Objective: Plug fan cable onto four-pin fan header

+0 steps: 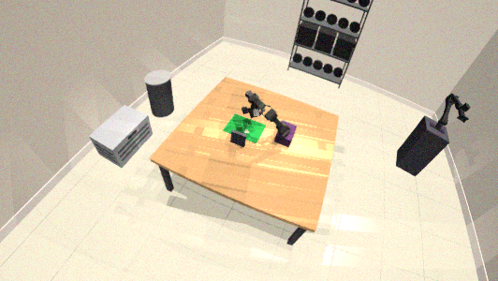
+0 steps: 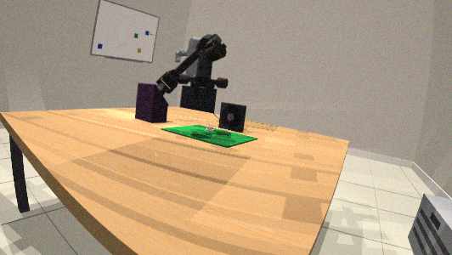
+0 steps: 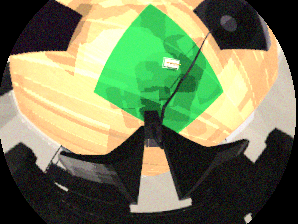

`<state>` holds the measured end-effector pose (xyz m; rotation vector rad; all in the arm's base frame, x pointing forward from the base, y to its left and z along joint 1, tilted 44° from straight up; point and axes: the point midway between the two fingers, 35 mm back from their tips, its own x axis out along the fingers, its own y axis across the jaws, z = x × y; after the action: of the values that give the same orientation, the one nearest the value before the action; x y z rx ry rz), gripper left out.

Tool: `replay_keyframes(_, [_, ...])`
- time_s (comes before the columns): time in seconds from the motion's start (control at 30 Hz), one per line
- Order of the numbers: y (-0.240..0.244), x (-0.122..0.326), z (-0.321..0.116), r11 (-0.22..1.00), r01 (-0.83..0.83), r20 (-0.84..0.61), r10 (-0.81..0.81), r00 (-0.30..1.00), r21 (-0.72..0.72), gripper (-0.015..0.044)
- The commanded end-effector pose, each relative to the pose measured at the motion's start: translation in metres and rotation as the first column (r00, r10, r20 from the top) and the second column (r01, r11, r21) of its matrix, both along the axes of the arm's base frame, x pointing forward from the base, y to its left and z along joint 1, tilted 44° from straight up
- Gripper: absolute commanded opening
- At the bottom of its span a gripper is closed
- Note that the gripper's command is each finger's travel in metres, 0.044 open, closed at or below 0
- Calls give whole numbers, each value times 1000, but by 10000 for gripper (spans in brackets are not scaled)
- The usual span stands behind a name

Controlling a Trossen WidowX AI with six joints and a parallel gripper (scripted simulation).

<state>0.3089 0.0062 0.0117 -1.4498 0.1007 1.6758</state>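
The green board [image 1: 258,129] [image 2: 244,138] [image 3: 120,75] lies flat on the table. The small white fan header [image 1: 246,131] [image 2: 209,128] [image 3: 171,63] stands on it. The black fan [image 1: 238,139] [image 2: 238,117] [image 3: 245,36] stands upright beside the board. Its thin black cable [image 3: 186,75] runs over the board to the black plug [image 3: 152,120]. My gripper [image 3: 152,128] is shut on the plug and holds it in the air above the board, apart from the header. In the top and exterior views the fingertips are too dark and small to make out.
The arm's purple base block [image 1: 291,133] [image 2: 146,104] stands beside the board on the wooden table [image 1: 225,173] [image 2: 170,204]. Off the table are a grey drawer cabinet [image 1: 123,131], a dark bin [image 1: 160,98], a shelf rack [image 1: 322,69] and a second arm on a pedestal [image 1: 421,147].
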Motion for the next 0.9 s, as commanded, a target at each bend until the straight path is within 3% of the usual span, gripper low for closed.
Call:
replay_keyframes(0.0, [-2,1,5,1000,14,-4,-14,1000,2,0])
replay_keyframes(0.43, [-3,-4,4,935,354,-276,-341,899,-1,0])
replay_keyframes(0.87, [-3,-8,4,762,638,-512,-594,620,-111,0])
